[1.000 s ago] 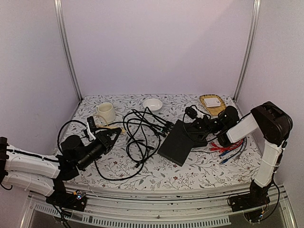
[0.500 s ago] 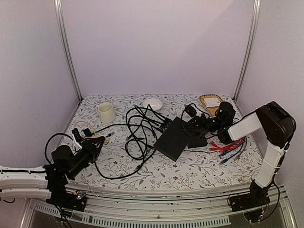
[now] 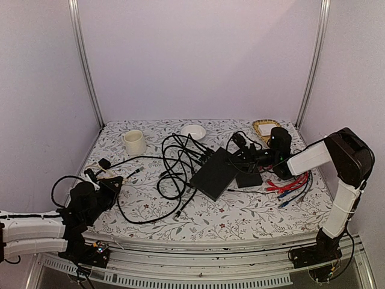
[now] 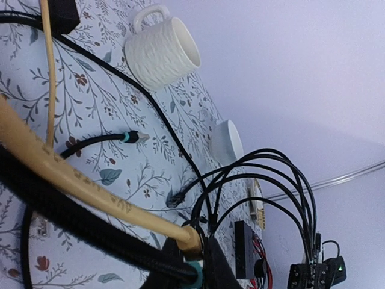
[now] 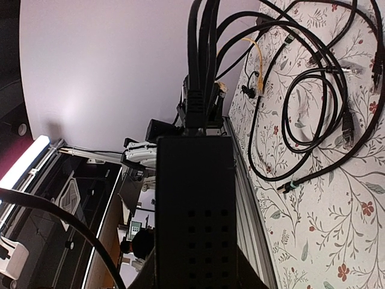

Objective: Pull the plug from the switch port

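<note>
The switch [image 3: 215, 173], a flat black box, lies tilted at mid table with several black cables [image 3: 180, 156] plugged into its far-left edge. In the right wrist view the switch [image 5: 195, 198] fills the space between the fingers, with the plugs [image 5: 198, 108] at its far end. My right gripper [image 3: 243, 159] is shut on the switch's right end, also seen in its own view [image 5: 195, 271]. My left gripper [image 3: 111, 182] sits low at the near left. In the left wrist view it [image 4: 201, 253] is shut on the tan plug end of a yellow cable [image 4: 90, 186], with a black braided cable [image 4: 72, 220] lying across it.
A smaller black box [image 3: 248, 179] lies right of the switch. Red and blue cables [image 3: 289, 183] lie at the right. A white mug [image 3: 133, 142], a white bowl [image 3: 193, 131] and a basket [image 3: 267, 129] stand along the back. Black cable loops [image 3: 150, 211] spread across the left half.
My left arm has drawn back to the near left, dragging the yellow and black cables with it. My right gripper has shifted the switch left and toward the back.
</note>
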### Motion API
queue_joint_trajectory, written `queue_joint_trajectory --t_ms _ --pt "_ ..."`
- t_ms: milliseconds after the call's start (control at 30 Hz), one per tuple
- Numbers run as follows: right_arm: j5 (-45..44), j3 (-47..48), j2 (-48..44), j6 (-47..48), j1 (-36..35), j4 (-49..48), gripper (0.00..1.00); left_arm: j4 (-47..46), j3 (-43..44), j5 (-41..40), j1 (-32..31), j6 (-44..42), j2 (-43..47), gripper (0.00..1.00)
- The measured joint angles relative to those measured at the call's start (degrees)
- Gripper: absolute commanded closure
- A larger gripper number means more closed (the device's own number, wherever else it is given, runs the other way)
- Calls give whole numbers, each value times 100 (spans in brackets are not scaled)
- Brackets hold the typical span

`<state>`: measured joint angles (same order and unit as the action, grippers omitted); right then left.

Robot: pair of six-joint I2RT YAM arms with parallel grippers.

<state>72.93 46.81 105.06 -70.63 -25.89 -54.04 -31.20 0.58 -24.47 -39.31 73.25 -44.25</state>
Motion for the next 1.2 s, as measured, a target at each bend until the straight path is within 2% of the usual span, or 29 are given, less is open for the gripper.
queue_joint_trajectory --t_ms 167,267,467,667,967,1067,1200 --pt "-87 55 0 170 -4 205 98 -7 2 140 516 81 -675 55" --pt "-127 55 0 234 -28 289 98 55 44 243 702 203 -1178 46" --pt "-192 94 0 315 -76 398 98 195 413 595 789 352 -1812 43" --pt "-216 98 -7 404 -90 485 98 597 623 745 693 522 -1421 41" --pt "-254 321 -35 590 -107 833 98 2417 1279 297 -234 994 59 32" --pt "-271 387 -35 640 -107 933 98 3014 1694 63 -586 1226 160 29" --pt "-284 446 -35 667 -111 1001 98 3807 2326 -138 -737 1482 -13 24"
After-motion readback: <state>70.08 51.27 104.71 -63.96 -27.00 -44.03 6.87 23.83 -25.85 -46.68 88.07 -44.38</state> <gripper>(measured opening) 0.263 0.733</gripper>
